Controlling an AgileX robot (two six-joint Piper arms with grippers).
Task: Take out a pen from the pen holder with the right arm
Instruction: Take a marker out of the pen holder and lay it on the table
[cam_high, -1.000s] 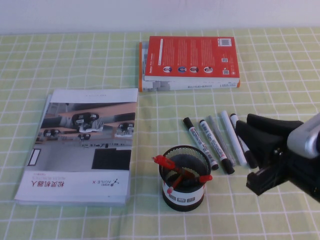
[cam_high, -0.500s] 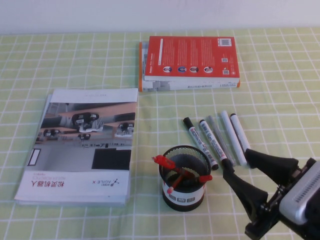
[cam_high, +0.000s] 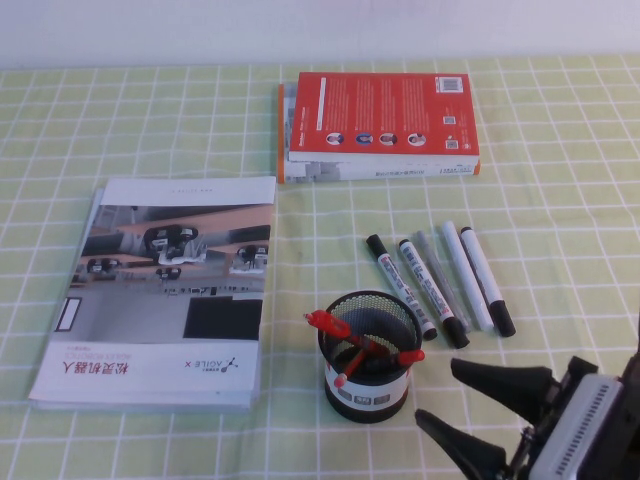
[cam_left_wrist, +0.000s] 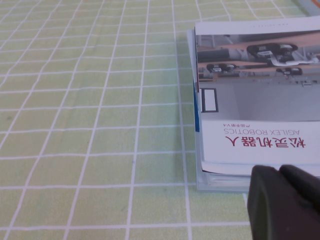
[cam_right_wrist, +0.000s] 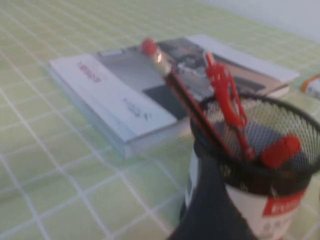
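Your right gripper cut off at high view's lower right edge, left gripper mostly cropped in its wrist view, pen holder blurred close-up.

Free: bare desk strip between pen holder and the spread right gripper.
Obstacles: marker row just behind; magazine stack left, with left gripper at its corner.
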